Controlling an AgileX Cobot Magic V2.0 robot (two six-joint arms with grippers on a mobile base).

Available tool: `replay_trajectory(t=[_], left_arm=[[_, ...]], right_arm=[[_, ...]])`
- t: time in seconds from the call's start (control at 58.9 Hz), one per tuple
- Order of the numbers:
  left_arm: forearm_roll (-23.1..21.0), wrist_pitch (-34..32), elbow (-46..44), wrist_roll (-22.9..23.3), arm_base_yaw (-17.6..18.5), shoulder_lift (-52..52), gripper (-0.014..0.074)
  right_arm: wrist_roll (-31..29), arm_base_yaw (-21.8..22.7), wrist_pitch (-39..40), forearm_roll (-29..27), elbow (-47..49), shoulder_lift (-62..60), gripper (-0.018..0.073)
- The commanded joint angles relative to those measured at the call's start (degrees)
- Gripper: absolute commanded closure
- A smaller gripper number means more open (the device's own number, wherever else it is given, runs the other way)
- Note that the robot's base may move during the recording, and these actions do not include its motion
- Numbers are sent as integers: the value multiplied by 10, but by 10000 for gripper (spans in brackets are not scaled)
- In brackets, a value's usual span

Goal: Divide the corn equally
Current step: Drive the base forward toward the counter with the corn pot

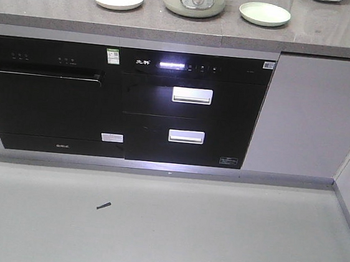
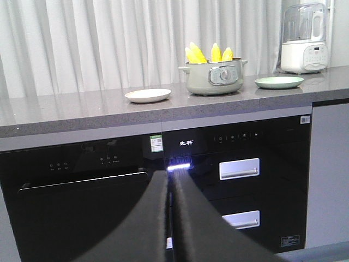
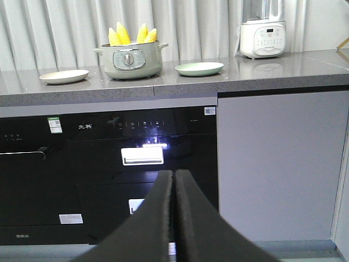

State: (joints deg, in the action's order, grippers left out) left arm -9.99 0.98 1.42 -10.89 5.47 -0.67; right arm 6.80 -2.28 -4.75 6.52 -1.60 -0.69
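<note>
Left gripper point(image 2: 169, 178): both black fingers pressed together along their length, nothing between them. Right gripper point(image 3: 173, 173): same, fingers closed flat on each other, nothing held. Both hang low in front of the black built-in appliances, well below and apart from the pot point(image 2: 215, 81).

Corn point(image 2: 196, 53): four yellow cobs stand upright in the pale green pot, tips up, showing above the rim. From the right wrist view they sit as two pairs, one left and one right inside the pot.

Pot sits on the grey countertop point(image 2: 82, 112), dial facing out.

Cream plate point(image 2: 148, 95): on the countertop left of the pot, apart from it, no corn on it. Green plate point(image 2: 278, 82): right of the pot, apart from it, no corn on it.

White blender point(image 2: 304, 41): further right of the pot, past the green plate, against the curtain point(image 2: 82, 43).

Below the pot: drawer unit with two silver handles point(image 1: 192, 95) and a lit display strip point(image 1: 172, 65).

Floor point(image 1: 214, 235): small dark object point(image 1: 103, 205) lies below and left of the pot; what it is cannot be told.
</note>
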Motion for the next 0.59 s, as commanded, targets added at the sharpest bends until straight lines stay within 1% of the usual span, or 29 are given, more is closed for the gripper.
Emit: replay_trajectory(t=[0.0,0.577], left_arm=[[-6,-41,-13,4,5,-8,602],[-6,-41,-13,4,5,-8,602]], right_arm=[[-5,3,43,5,-11,-3,561],[-5,3,43,5,-11,-3,561]])
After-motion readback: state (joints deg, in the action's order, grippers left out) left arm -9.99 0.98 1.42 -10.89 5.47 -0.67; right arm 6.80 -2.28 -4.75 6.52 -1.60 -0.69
